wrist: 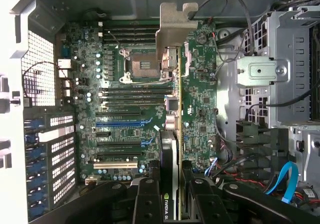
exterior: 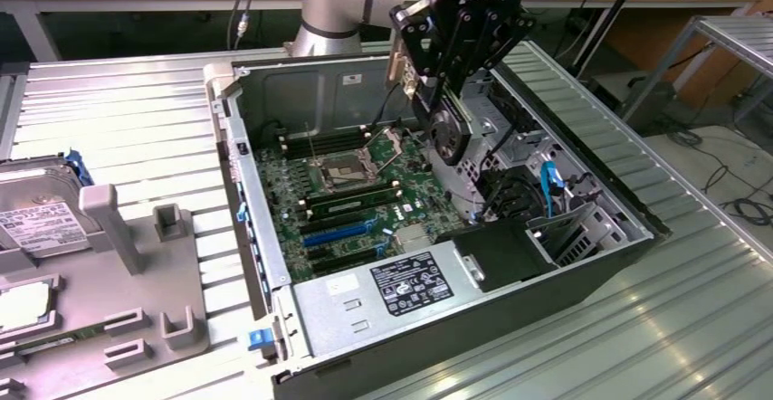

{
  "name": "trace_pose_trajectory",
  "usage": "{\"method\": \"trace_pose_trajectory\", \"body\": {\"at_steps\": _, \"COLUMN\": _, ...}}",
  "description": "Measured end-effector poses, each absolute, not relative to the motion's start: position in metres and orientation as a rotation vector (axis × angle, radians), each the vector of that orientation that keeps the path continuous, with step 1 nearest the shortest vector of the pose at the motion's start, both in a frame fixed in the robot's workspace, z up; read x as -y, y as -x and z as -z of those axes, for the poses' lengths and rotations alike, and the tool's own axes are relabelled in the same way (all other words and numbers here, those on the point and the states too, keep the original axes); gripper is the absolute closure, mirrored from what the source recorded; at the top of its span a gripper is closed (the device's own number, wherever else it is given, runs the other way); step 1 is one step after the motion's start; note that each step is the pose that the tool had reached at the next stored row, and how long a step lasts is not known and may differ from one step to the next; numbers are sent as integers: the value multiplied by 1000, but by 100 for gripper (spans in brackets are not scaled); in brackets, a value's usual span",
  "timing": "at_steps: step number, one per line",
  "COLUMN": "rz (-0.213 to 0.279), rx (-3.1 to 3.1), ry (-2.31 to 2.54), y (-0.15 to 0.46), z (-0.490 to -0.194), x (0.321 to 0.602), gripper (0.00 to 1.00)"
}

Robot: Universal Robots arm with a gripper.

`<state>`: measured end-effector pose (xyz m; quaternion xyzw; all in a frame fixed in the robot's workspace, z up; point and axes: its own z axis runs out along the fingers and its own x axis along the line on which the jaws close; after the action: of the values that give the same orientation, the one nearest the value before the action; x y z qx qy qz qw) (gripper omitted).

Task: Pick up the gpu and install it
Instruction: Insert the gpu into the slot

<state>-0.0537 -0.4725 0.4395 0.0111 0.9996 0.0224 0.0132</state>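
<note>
Steel-walled and open on its side, the computer case (exterior: 290, 88) lies below the hand, with the green motherboard (exterior: 350, 192) spread across its floor. The gripper (exterior: 447, 92) hangs over the middle of that opening, fingers pointing down into it.

Its jaws stand partly closed and clamp the gpu (exterior: 450, 142) between them. The wrist view shows the card edge-on, running out from between the fingers toward the board. The gpu is clear of the board and in the air, with the silver bracket (wrist: 172, 32) at its far end, the part farthest from the hand. The black face with its round fan shows in the exterior view just under the fingertips.

Picking up looks done. The step in hand appears to be carrying the card over the case and lining it up. The blue expansion slot (wrist: 120, 125) lies below and off to one side of the held card, apart from it.

Seating it would likely call for the card's connector edge to be set along that slot. The bracket would need to go toward the perforated slot covers (wrist: 50, 149), and the push should be straight and gentle so nothing binds.
</note>
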Motion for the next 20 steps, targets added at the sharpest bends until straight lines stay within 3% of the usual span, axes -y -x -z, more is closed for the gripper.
{"method": "trace_pose_trajectory", "body": {"at_steps": 20, "rz": -71, "rx": -3115, "ry": 36, "y": 54, "z": -439, "x": 472, "gripper": 73}}
